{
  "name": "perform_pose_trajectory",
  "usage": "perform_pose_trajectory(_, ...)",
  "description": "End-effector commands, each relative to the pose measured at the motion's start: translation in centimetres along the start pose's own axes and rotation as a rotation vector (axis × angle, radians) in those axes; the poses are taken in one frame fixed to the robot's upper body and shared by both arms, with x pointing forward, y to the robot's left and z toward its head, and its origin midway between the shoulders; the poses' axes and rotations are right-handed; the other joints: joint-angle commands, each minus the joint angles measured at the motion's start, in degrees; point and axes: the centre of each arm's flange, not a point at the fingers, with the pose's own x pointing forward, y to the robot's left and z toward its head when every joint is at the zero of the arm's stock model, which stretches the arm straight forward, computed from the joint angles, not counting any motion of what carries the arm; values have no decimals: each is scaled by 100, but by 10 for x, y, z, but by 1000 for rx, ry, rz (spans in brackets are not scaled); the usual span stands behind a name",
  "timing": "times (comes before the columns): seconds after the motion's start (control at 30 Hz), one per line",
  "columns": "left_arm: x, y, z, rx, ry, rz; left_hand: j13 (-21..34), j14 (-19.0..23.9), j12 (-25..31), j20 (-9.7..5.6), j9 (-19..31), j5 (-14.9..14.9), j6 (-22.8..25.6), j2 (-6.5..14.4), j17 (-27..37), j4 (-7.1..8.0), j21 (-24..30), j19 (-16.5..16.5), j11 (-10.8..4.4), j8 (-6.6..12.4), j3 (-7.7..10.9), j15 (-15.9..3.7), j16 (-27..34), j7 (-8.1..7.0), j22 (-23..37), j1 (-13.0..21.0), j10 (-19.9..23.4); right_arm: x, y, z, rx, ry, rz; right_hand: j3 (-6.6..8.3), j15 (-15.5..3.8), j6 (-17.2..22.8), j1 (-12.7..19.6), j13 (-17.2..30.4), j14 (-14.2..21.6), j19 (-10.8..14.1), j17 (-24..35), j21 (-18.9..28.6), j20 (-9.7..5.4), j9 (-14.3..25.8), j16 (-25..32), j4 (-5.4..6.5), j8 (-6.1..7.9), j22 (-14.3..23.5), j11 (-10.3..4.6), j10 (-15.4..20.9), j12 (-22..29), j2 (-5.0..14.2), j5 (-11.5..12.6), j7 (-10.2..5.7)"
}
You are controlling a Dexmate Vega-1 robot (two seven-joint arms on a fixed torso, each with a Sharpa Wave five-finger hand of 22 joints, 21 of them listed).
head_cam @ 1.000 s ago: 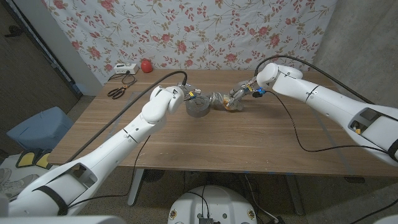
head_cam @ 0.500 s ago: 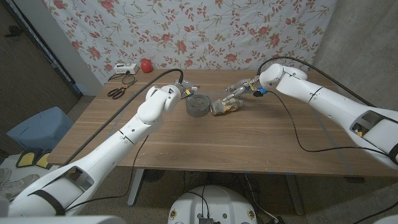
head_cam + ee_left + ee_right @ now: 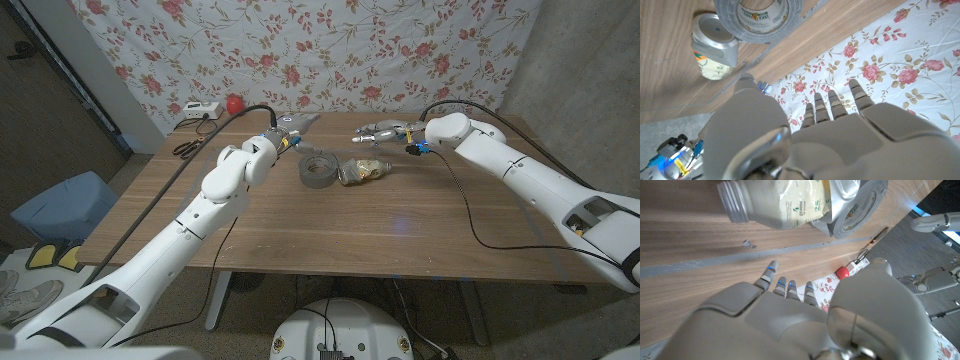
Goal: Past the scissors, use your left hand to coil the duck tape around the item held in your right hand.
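Tape roll [image 3: 318, 171] lying flat mid-table, the jar [image 3: 363, 172] on its side touching it, both my hands lifted off and empty.

My left hand [image 3: 292, 125] and right hand [image 3: 378, 131] hover toward the far edge, fingers spread. My right wrist view shows the jar's printed label [image 3: 799, 201], unreadable from the head. Scissors [image 3: 187, 149] lie by the far left corner of the wooden table [image 3: 400, 220]; a floral cloth [image 3: 330, 45] hangs behind. The jar's contents I cannot make out.
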Motion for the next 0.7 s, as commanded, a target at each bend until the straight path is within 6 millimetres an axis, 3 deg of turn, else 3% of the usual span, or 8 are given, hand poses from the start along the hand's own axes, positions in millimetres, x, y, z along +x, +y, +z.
perform_pose_trajectory(0.03,-11,8,-28,-258,-56,148,-21,-169,-41,23,3,-49,-192,46,24,99,-36,-76,40,24,-53,57,-11,-83,33,-149,-288,-11,-9,-10,176,-183,-171,-43,-21,81,-55,-15,41,105,-27,17,-1,4,41,22,35,12,-31,39,20,24,22,-49)
perform_pose_trajectory(0.27,-14,8,-39,-398,-94,196,-71,-379,-27,21,0,-110,-611,126,14,167,-56,-113,92,-17,-114,144,-18,-159,56,-242,-699,-16,-12,-15,266,-262,-239,-55,-54,158,-81,-70,104,291,-126,23,-215,-2,25,18,23,2,-47,138,24,94,5,-71)
perform_pose_trajectory(0.5,-15,6,-52,-602,-160,216,-89,-431,-5,20,-1,-138,-773,138,10,192,-61,-120,117,-10,-149,219,-9,-201,64,-288,-800,-21,-13,-21,365,-333,-299,-65,-86,199,-91,-104,101,358,-192,8,-329,-6,-3,9,14,-3,-117,185,20,122,-8,-90)
perform_pose_trajectory(0.7,-18,3,-63,-759,-206,240,-104,-392,56,-33,-4,-160,-712,143,1,203,-26,-21,104,49,-176,226,20,-213,64,-315,-726,-27,-13,-24,466,-399,-356,-81,-60,361,-109,-147,160,418,-281,-23,-324,-10,-14,0,44,-9,-110,347,52,149,-27,-135)
